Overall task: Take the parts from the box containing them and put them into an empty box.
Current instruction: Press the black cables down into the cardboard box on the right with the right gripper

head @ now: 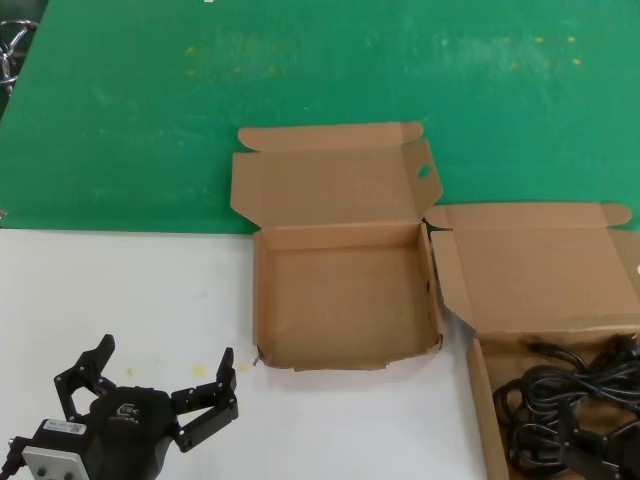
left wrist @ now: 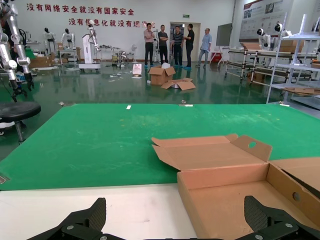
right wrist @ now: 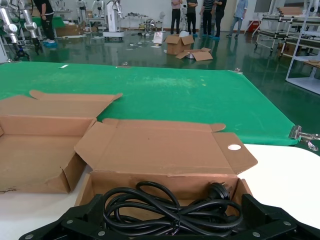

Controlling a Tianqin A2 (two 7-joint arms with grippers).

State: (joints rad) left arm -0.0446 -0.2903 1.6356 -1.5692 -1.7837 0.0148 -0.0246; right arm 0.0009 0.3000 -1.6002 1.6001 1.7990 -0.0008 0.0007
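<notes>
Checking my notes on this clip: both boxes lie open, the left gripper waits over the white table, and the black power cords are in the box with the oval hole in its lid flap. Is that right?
Yes, but both boxes have an oval hole in the lid flap. The head view shows one box empty; the black power cords lie in the other box, beside it. Both lids are open, and the left gripper is over the white table.

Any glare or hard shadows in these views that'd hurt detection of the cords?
Head view: even light, only soft shadow inside the empty box; the cord box is cut by the frame edge. Right wrist view: the black cords read as one dark mass. Left wrist view: sheen on the hall floor.
</notes>
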